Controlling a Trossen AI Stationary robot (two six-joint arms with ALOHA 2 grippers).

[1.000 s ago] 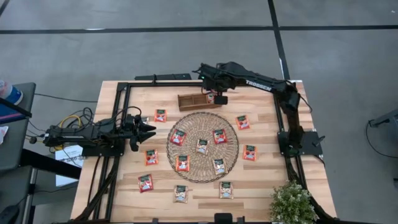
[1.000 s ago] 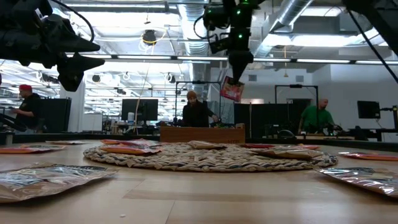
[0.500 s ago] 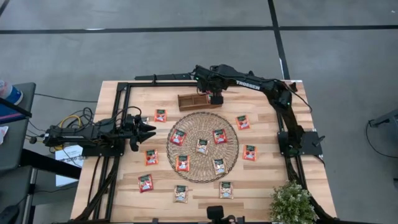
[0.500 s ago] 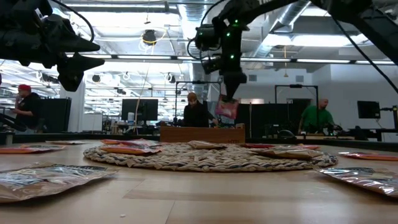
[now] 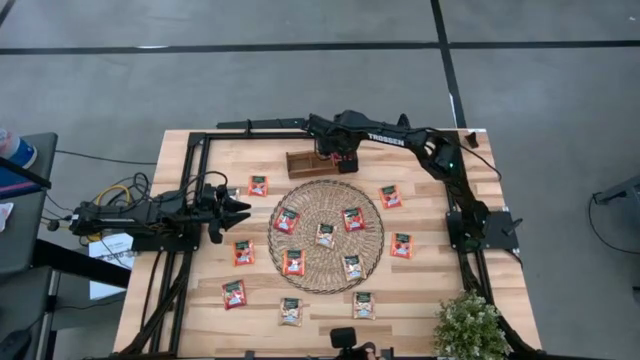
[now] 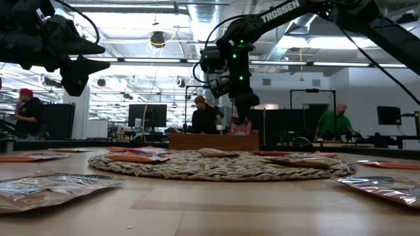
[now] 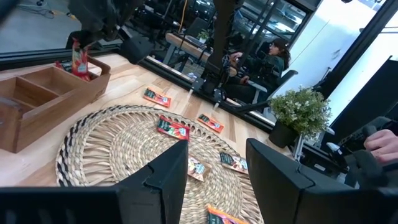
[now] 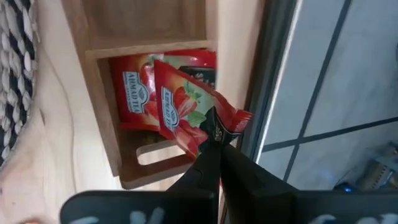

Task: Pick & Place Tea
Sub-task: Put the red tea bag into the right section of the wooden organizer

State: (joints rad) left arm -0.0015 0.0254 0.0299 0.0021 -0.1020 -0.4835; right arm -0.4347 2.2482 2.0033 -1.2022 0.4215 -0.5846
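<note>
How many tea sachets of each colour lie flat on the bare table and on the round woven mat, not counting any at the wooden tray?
Red-orange sachets: 8
Pale beige sachets with green tops: 4
Total: 12

Grey tiled floor (image 5: pixel 300 80); exposed ceiling ducts (image 6: pixel 308 16); desk monitors (image 6: pixel 147 115).
</note>
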